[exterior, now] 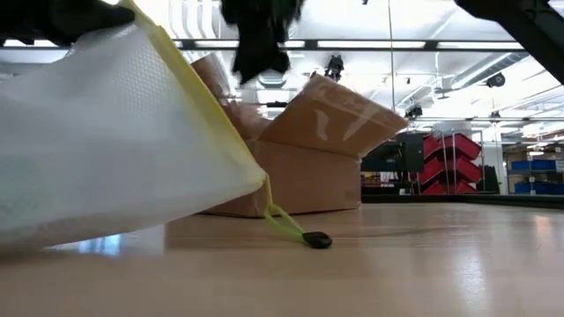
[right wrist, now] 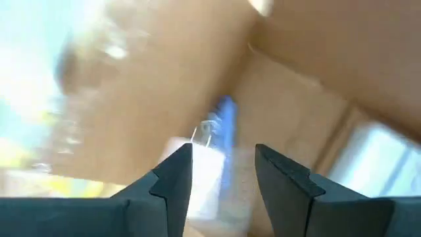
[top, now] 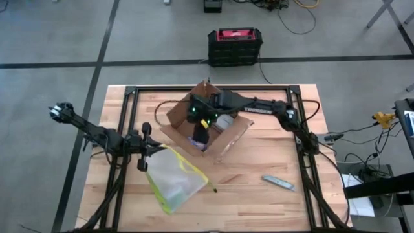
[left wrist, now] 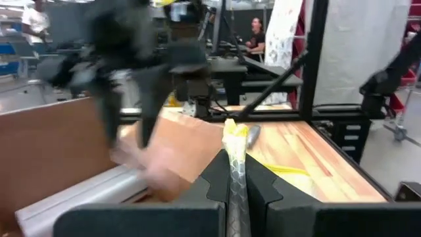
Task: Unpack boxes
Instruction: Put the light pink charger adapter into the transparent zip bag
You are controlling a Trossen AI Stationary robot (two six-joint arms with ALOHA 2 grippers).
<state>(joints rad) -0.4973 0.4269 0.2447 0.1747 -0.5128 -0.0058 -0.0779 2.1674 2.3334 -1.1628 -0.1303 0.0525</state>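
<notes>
Wooden table (top: pixel 259 200): our carton (top: pixel 208 123) sits open near the far edge. Our right gripper (right wrist: pixel 222 172), fingers parted, seemingly closes on something inside; blurred. Left gripper (left wrist: pixel 237 181) clenches the pouch (top: pixel 173 178). A poor grasp may drop it.

The right gripper (right wrist: pixel 223 172) points down into the carton (right wrist: pixel 296 99), its two dark fingers (right wrist: pixel 172 178) standing apart. Between them lies a pale item with a blue part (right wrist: pixel 223 128), blurred. Brown cardboard walls fill the rest, with shiny tape (right wrist: pixel 105 49) on one flap.
</notes>
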